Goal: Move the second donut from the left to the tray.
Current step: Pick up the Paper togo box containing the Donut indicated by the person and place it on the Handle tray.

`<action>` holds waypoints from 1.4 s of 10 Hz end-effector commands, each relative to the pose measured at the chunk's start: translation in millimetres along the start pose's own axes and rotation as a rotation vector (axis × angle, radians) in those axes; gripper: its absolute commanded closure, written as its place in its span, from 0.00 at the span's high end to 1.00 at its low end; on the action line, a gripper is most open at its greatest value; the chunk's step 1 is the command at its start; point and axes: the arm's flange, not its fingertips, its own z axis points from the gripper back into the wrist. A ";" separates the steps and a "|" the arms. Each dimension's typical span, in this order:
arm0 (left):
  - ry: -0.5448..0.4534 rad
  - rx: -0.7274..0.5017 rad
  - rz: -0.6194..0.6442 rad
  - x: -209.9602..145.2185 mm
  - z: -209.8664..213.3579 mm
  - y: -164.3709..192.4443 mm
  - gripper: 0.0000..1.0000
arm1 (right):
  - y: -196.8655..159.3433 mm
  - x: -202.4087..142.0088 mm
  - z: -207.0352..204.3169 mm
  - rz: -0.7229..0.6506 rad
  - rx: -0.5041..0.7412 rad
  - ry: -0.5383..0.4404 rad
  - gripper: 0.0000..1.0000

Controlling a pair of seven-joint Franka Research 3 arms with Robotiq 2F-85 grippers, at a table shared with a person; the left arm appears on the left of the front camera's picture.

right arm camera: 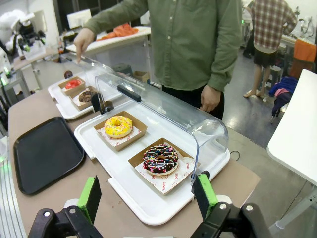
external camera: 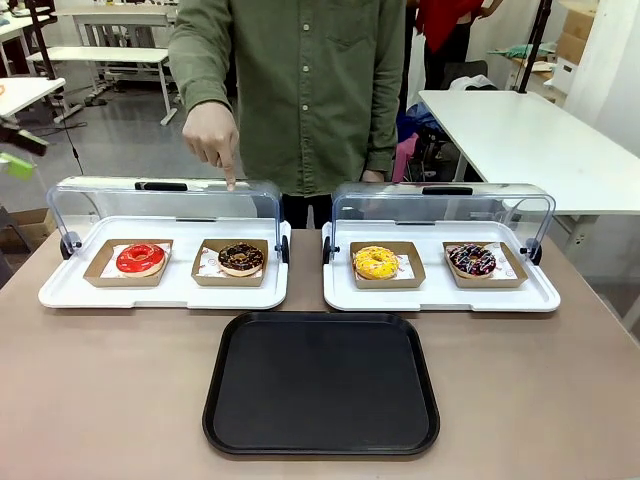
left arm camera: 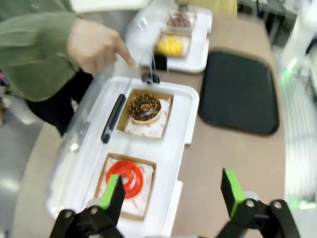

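The second donut from the left (external camera: 241, 258) is dark chocolate-glazed with pale sprinkles. It sits in a brown cardboard dish on the left white tray (external camera: 180, 292), beside a red-glazed donut (external camera: 140, 258). The black tray (external camera: 320, 385) lies bare at the table's near middle. A person's hand (external camera: 212, 135) points a finger down at the raised clear lid behind the chocolate donut. In the left wrist view my left gripper (left arm camera: 172, 193) hangs open above the red donut's end of that tray, with the chocolate donut (left arm camera: 144, 106) farther ahead. My right gripper (right arm camera: 147, 196) is open near the right tray's corner.
The right white tray (external camera: 440, 295) holds a yellow donut (external camera: 375, 262) and a dark donut with coloured sprinkles (external camera: 471, 260). Both clear lids (external camera: 440, 205) stand open at the back. The person in a green shirt (external camera: 300, 90) stands at the far edge.
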 end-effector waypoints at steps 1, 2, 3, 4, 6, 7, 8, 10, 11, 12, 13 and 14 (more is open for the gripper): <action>0.182 0.000 -0.102 34.0 -36.3 -4.0 1.00 | -0.9 1.4 0.3 0.013 0.001 -0.016 1.00; 0.229 -0.042 -0.147 49.0 -56.9 -8.0 1.00 | -0.9 1.4 0.3 0.013 0.001 -0.016 1.00; 0.285 -0.047 -0.184 63.1 -81.9 -14.1 1.00 | -0.9 1.4 0.3 0.013 0.001 -0.016 1.00; 0.330 -0.041 -0.214 72.6 -105.8 -21.0 1.00 | -0.9 1.4 0.3 0.013 0.001 -0.016 1.00; 0.380 -0.035 -0.236 82.5 -149.6 -37.6 1.00 | -0.9 1.4 0.3 0.013 0.001 -0.016 1.00; 0.407 -0.029 -0.256 82.2 -171.4 -41.4 1.00 | -0.9 1.4 0.3 0.013 0.001 -0.016 1.00; 0.438 -0.023 -0.277 78.0 -194.9 -43.3 1.00 | -0.9 1.4 0.3 0.013 0.001 -0.016 1.00; 0.546 -0.008 -0.329 64.1 -248.1 -39.1 1.00 | -0.9 1.4 0.3 0.013 0.001 -0.016 1.00; 0.583 0.003 -0.351 57.5 -267.5 -36.5 1.00 | -0.9 1.4 0.3 0.013 0.001 -0.016 1.00; 0.608 -0.004 -0.351 51.7 -280.9 -34.4 1.00 | -0.9 1.4 0.3 0.013 0.001 -0.016 1.00; 0.617 -0.002 -0.333 46.8 -287.6 -33.6 1.00 | -0.9 1.4 0.3 0.013 0.001 -0.016 1.00; 0.598 0.014 -0.323 46.2 -286.1 -30.8 1.00 | -0.9 1.4 0.3 0.013 0.001 -0.016 1.00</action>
